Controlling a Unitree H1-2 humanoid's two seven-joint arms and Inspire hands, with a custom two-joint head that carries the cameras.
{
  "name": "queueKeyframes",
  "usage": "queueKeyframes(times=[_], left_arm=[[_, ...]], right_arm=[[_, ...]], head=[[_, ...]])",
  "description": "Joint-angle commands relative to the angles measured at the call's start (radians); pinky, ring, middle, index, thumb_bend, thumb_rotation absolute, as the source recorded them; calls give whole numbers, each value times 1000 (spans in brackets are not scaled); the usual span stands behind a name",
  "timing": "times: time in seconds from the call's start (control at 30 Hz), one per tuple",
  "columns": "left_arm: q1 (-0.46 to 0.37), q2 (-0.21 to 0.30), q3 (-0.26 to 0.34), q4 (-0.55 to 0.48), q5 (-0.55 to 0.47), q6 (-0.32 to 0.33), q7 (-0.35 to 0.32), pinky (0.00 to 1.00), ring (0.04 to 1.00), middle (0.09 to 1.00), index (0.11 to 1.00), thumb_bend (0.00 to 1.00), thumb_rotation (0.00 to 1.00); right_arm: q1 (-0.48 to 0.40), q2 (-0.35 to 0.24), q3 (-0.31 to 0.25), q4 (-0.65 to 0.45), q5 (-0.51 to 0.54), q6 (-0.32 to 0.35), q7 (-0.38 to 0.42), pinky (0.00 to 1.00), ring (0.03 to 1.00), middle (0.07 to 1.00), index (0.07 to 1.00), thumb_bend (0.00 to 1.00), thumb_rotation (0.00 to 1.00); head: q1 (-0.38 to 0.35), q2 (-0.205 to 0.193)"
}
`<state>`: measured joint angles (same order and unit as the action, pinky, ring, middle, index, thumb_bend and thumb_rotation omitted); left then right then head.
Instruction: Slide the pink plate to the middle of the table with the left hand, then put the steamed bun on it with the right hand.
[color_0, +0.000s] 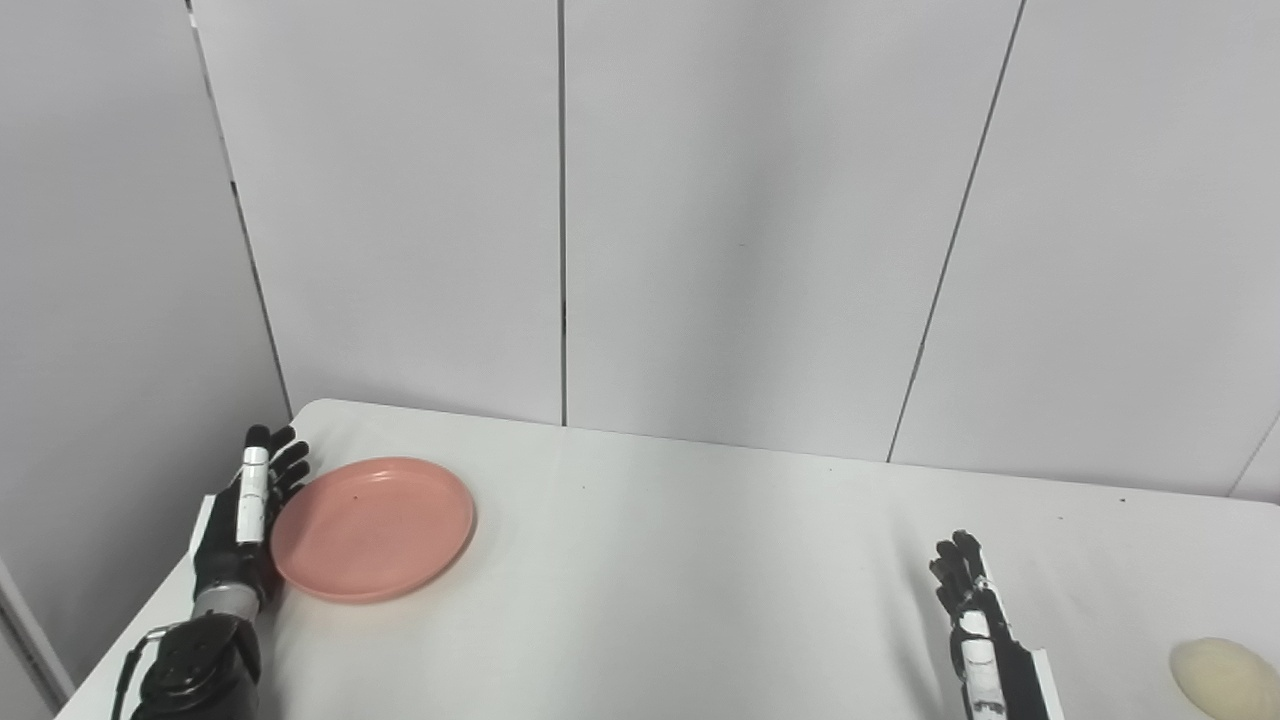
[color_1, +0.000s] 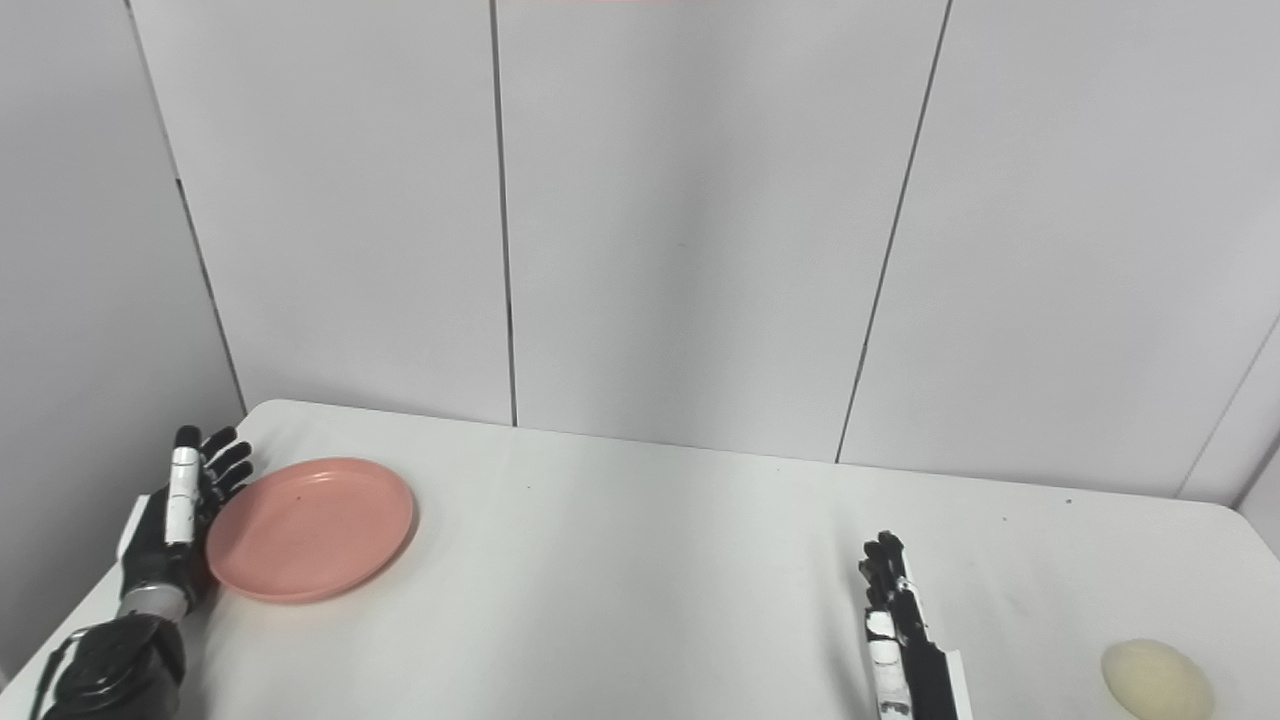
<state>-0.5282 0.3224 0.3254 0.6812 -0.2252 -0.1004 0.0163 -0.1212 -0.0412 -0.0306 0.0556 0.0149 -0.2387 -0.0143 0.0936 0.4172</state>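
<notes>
Left hand (color_0: 245, 520) stands edge-on against the outer rim of the pink plate (color_0: 372, 528), fingers straight and apart, gripping nothing: set up as a paddle to push it toward the table's (color_0: 650, 580) middle. Plate sits far left. Bun (color_1: 1157, 679) waits far right; right hand (color_1: 900, 630) idles nearby, fingers extended, empty.

Pink plate (color_0: 372, 527) beside left hand (color_0: 243, 520) fingers: smooth, matt plastic look. Table (color_0: 700, 560): smooth matt white. Steamed bun (color_1: 1157, 679): soft, matt, pale. Hands: glossy black plastic.

light: bright, even, diffuse | shadows: faint, soft | focus: sharp | glare: none
</notes>
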Motion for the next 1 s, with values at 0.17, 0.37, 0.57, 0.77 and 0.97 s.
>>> queueKeyframes(times=[0.17, 0.37, 0.57, 0.77, 0.97], left_arm=[[-4, 14, 6, -15, -3, -6, 14, 928, 897, 874, 853, 807, 986], [3, 0, 7, -30, -17, 4, 10, 923, 895, 869, 844, 812, 969], [11, -24, -5, -84, -26, 32, -1, 913, 885, 856, 803, 791, 949], [13, -44, -43, -127, -10, 62, -6, 869, 866, 841, 784, 795, 953], [5, -59, -89, -134, 10, 87, -4, 846, 856, 829, 789, 827, 939]], right_arm=[[63, 4, 4, 67, -6, 6, 2, 992, 952, 953, 968, 642, 1000], [61, 3, 4, 68, -3, 16, 4, 994, 958, 958, 972, 638, 1000], [61, 6, 7, 71, -2, 7, 4, 992, 957, 955, 975, 633, 1000], [66, 13, 11, 52, -7, 25, 0, 988, 954, 952, 975, 639, 1000], [71, 24, 14, 37, -14, 30, -6, 966, 935, 936, 957, 633, 1000]], head=[[1, -2], [1, -2], [-4, 0], [-14, 7], [-22, 12]])
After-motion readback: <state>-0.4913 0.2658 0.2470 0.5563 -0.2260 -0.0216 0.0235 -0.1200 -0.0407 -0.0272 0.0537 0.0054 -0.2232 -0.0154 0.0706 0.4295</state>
